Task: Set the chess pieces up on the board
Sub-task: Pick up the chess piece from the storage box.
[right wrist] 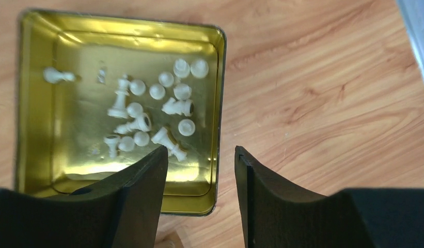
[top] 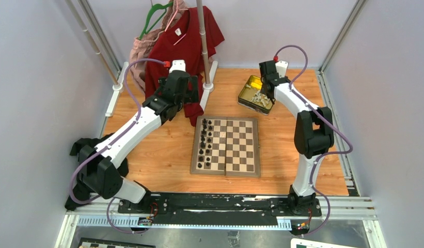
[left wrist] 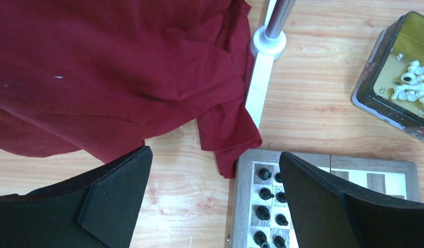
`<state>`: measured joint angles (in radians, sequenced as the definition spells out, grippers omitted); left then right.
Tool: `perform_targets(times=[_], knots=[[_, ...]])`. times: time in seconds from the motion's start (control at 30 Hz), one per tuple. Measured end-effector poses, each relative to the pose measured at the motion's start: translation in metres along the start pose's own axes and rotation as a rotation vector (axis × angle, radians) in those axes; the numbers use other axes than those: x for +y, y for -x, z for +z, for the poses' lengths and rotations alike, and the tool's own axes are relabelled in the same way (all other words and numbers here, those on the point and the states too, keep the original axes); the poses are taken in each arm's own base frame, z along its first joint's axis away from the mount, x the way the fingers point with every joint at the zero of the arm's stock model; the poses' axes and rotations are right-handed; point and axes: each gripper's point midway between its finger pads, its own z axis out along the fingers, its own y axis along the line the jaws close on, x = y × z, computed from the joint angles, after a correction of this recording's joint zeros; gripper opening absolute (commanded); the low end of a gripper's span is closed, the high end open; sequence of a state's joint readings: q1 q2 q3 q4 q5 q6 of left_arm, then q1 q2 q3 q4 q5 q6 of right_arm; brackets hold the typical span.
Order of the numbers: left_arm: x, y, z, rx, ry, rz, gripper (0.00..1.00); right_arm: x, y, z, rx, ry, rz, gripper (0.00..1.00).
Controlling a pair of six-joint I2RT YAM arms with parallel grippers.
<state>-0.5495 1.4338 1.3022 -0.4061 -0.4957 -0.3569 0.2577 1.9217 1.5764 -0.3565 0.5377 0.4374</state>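
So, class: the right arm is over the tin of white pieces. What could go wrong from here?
1. The pieces lie jumbled and touching in the tin; a grasp may catch two, or one sideways.
2. The right fingers straddle the tin's rim; lowering may strike it.
3. The shirt reaches the board corner by the black pieces; it could be dragged onto them.

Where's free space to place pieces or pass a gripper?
Free: the board's right-hand files; bare table left of the board, right of it and along its near edge. Crowded: black pieces fill its two left files; shirt, rack base and tin line the far side.
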Motion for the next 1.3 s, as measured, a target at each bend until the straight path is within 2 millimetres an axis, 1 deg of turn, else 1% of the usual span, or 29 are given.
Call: perform_targets(times=[0.03, 0.1, 0.13, 0.23, 0.33, 0.53, 0.7, 0.9, 1.0, 1.2, 1.3], knots=[[-0.001, -0.002, 0.001, 0.012, -0.002, -0.002, 1.0, 0.0, -0.01, 0.005, 0.033, -0.001, -0.005, 0.55], [-0.003, -0.008, 0.002, 0.043, -0.004, -0.001, 0.99, -0.004, -0.023, 0.012, 0.085, -0.003, -0.005, 0.56], [-0.004, -0.011, 0.003, 0.057, -0.004, 0.002, 0.99, -0.007, -0.025, 0.014, 0.104, -0.006, -0.001, 0.56], [-0.004, -0.027, 0.007, 0.112, -0.001, 0.012, 0.99, -0.015, -0.021, 0.021, 0.125, -0.004, 0.027, 0.56], [-0.004, -0.038, 0.009, 0.152, 0.002, 0.022, 0.99, -0.014, -0.012, 0.024, 0.126, 0.02, 0.048, 0.54], [-0.004, -0.052, 0.01, 0.187, -0.001, 0.019, 0.98, 0.006, 0.0, 0.031, 0.132, 0.103, 0.044, 0.5], [0.001, -0.07, 0.011, 0.224, 0.011, 0.035, 0.97, 0.018, 0.0, 0.038, 0.146, 0.135, 0.036, 0.42], [0.006, -0.086, 0.012, 0.254, 0.022, 0.048, 0.97, 0.023, -0.009, 0.05, 0.179, 0.131, 0.015, 0.41], [0.007, -0.088, 0.011, 0.257, 0.024, 0.05, 0.97, 0.026, -0.016, 0.059, 0.197, 0.124, 0.006, 0.4], [0.007, -0.081, 0.006, 0.234, 0.016, 0.038, 0.97, 0.026, -0.031, 0.07, 0.235, 0.107, -0.01, 0.39], [0.007, -0.078, 0.005, 0.227, 0.013, 0.035, 0.97, 0.026, -0.034, 0.073, 0.246, 0.102, -0.011, 0.38]])
